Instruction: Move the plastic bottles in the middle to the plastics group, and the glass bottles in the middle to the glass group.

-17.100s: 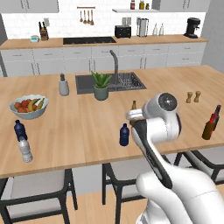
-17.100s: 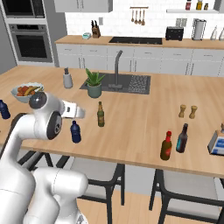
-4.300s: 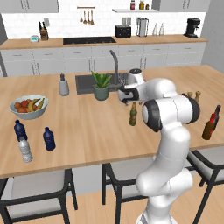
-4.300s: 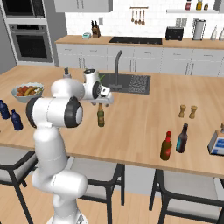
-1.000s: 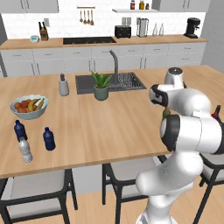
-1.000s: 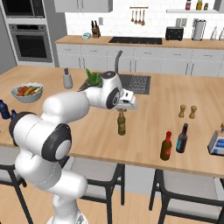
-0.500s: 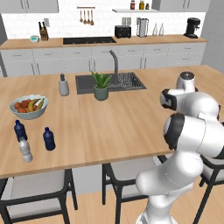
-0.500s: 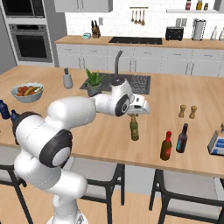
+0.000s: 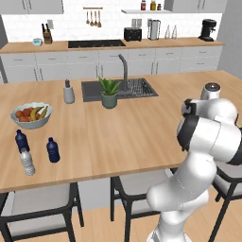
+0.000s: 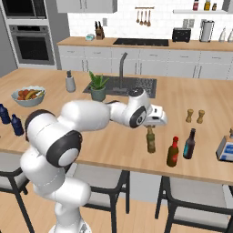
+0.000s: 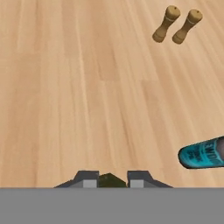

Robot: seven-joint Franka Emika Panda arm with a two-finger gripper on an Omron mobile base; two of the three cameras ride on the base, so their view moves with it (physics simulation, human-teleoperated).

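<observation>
Left base view: the arm has swung further right than a second ago, its white bulk now at the counter's (image 9: pixel 123 137) right end. A fruit bowl (image 9: pixel 31 121) holds oranges and a banana. In front of it stand a blue bottle (image 9: pixel 20 140), a clear bottle (image 9: pixel 27 161) and a second blue bottle (image 9: pixel 53 150), close together but apart. A plant pot (image 9: pixel 109 100) sits beside the sink (image 9: pixel 118 89).

Right base view: the gripper (image 10: pixel 150 129) is clamped on the neck of the green bottle (image 10: pixel 150 141), which hangs upright and has travelled right from mid-counter. It is now near the red-capped bottle (image 10: pixel 173 152) and the dark bottle (image 10: pixel 189 144); whether its base touches the counter cannot be told. Two pepper mills (image 10: pixel 195 116) stand behind, a white and blue box (image 10: pixel 226 148) at the right edge.

Hand view: the fingers (image 11: pixel 87 179) are closed on the green bottle's top between them. Beyond are the mills and, at the right edge, the dark bottle's teal label seen from above.
</observation>
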